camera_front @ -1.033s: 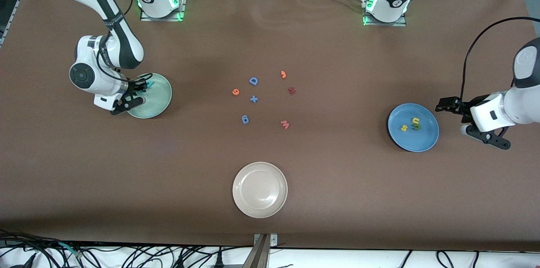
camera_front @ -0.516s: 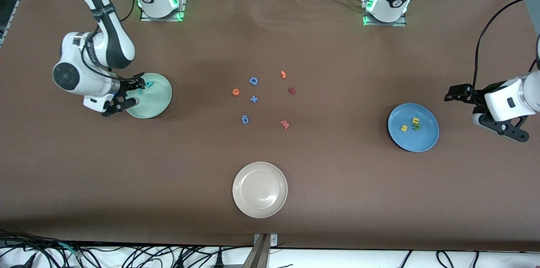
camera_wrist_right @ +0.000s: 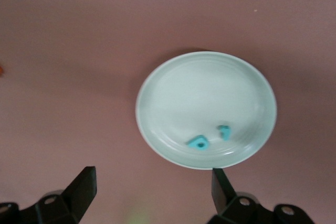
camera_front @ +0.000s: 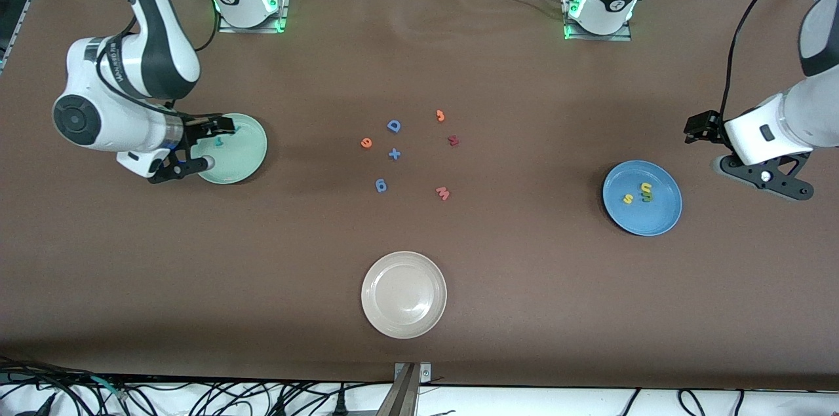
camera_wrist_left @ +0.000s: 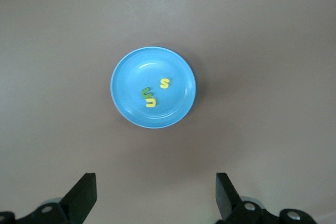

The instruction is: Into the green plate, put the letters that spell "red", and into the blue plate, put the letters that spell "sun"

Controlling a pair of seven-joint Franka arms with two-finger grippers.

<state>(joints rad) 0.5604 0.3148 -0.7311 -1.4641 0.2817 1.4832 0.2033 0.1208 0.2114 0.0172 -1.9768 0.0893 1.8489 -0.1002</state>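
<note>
Two arms work one brown table (camera_front: 524, 285), and both grippers are empty. Three plates come next in size: the green plate (camera_front: 246, 164) sits toward the right arm's end, the blue plate (camera_front: 659, 216) toward the left arm's end, and a cream plate (camera_front: 404, 295) lies nearest the front camera.

Over the green plate's rim the right gripper (camera_front: 196, 149) hangs with jaws spread wide and nothing between them; the right wrist view shows the teal d (camera_wrist_right: 198, 142) and the teal r (camera_wrist_right: 224, 131) lying in the plate. At the table's end just past the blue plate, the left gripper (camera_front: 763, 173) waits, equally wide and empty.

Smallest are the letters: the yellow s (camera_wrist_left: 165, 83), the yellow arch (camera_wrist_left: 150, 102) and the green arch (camera_wrist_left: 145, 93) rest in the blue plate. The orange e (camera_front: 366, 142) remains out, mid-table, close beside the dark blue D (camera_front: 394, 126).

My worry is that pick: the e is tiny and flat, so the jaws could skid off it or nudge the neighbouring D or blue plus (camera_front: 394, 154).
</note>
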